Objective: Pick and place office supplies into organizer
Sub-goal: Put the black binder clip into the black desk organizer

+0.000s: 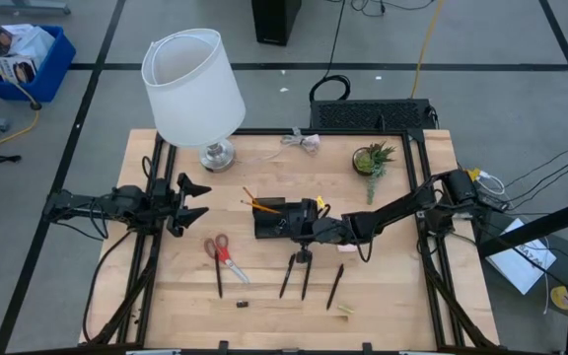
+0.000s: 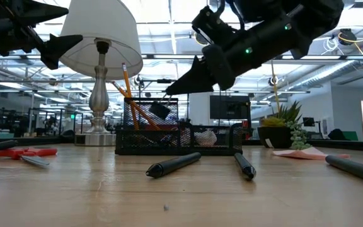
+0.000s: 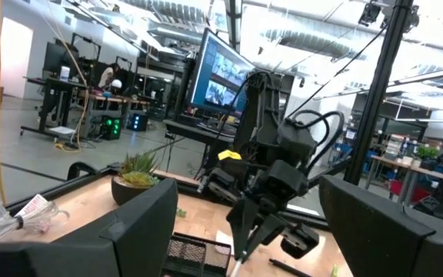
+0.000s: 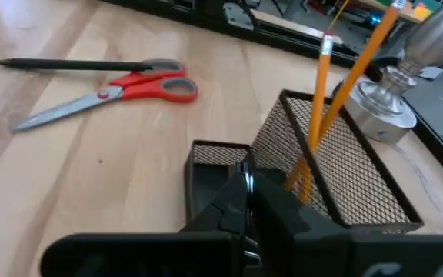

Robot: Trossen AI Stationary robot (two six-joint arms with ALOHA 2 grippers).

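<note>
The organizer [image 1: 269, 219] is a black mesh tray at mid-table; two orange pencils [image 4: 319, 100] stand in its taller compartment. My right gripper [image 4: 248, 196] hovers shut just above its lower compartment, tips [image 2: 169, 89] slanting down, clear of the mesh. I see a small black binder clip between its fingers. Red-handled scissors [image 1: 220, 248] and a black pen [image 1: 217, 278] lie left of the organizer. Three more pens [image 1: 307, 276] and a small dark bit [image 1: 242, 305] lie nearer the front edge. A pink flat pad [image 2: 298, 153] lies to the right. My left gripper [image 1: 200, 201] waits open at the table's left, raised.
A white-shaded lamp [image 1: 195, 89] stands at the far left. A small potted plant [image 1: 373, 160] and a bundled clear cord [image 1: 304, 141] sit along the far edge. A black mesh box [image 1: 373, 113] stands beyond the table. Bare wood lies along the near edge.
</note>
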